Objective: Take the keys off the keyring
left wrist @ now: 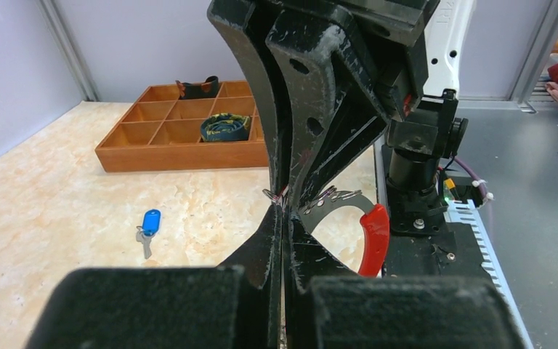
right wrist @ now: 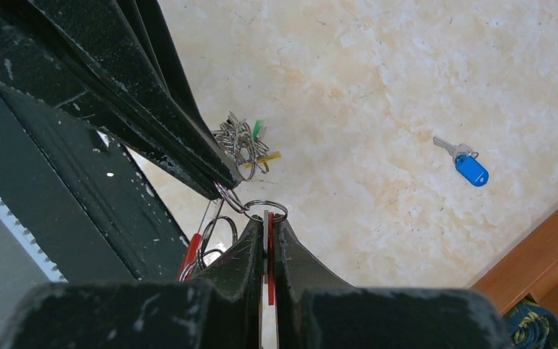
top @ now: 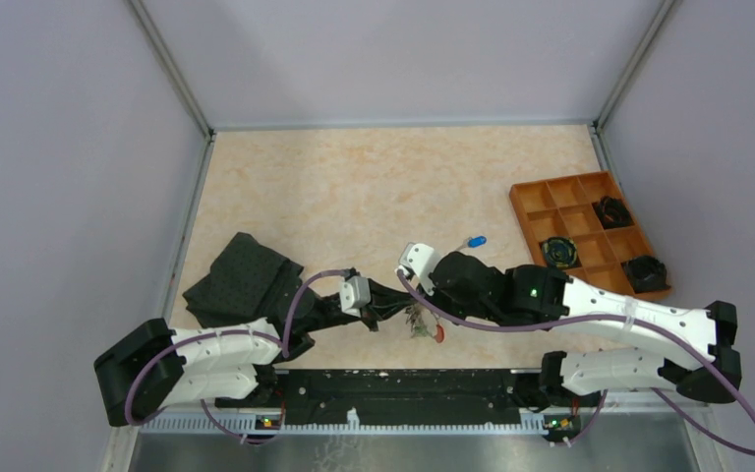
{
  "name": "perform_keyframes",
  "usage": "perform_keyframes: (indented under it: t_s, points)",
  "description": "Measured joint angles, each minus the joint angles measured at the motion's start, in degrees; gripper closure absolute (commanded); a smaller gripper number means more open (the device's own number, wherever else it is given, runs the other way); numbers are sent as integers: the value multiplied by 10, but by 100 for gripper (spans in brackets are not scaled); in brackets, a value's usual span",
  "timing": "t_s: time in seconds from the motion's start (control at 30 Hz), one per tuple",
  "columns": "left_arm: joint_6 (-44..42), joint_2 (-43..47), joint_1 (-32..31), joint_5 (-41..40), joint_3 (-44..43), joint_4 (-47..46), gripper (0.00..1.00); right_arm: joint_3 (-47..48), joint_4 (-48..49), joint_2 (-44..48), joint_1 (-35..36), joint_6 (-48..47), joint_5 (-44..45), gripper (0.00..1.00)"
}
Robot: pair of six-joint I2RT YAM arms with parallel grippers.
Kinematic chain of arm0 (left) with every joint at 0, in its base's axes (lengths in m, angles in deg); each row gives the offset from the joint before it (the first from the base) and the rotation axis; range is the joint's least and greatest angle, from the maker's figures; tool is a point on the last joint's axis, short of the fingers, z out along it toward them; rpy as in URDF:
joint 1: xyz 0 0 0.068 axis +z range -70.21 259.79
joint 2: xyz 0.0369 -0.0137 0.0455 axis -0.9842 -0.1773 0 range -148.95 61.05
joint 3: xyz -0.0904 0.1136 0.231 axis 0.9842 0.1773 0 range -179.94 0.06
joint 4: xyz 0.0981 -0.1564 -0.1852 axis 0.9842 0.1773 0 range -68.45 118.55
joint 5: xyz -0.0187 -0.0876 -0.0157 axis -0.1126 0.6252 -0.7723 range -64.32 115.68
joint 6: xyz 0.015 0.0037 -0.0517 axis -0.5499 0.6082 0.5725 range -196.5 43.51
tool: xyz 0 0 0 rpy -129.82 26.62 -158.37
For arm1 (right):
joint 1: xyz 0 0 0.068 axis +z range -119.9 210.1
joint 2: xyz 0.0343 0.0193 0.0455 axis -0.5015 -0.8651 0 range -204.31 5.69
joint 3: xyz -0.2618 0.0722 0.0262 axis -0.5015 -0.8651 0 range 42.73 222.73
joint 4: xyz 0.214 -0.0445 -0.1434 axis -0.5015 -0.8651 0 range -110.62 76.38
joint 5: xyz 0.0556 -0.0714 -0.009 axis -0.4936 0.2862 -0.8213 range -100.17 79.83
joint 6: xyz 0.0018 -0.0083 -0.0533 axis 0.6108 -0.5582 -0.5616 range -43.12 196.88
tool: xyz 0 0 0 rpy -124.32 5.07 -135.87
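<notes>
Keyring point(left wrist: 373, 240) partly hidden by left gripper point(left wrist: 282, 212); keys point(right wrist: 243, 142) bunched, indistinct.

My table point(top: 354, 187) is pale marbled beige; lilac walls point(top: 393, 59) rise behind and beside it, metal posts point(top: 171, 64) at its far corners.

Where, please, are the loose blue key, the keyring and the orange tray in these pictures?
blue key point(right wrist: 471, 169): right wrist view, on its blue plastic head.
keyring point(left wrist: 375, 240): left wrist view, on its red sleeve.
orange tray point(left wrist: 182, 156): left wrist view, on its near front wall.
</notes>
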Motion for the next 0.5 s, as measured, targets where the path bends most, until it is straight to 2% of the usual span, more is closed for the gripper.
perform_keyframes:
  t_s: [0.5]
  points:
    - [12, 0, 7, 12, 7, -29, 100, -20, 9, -3, -4, 9, -6, 100]
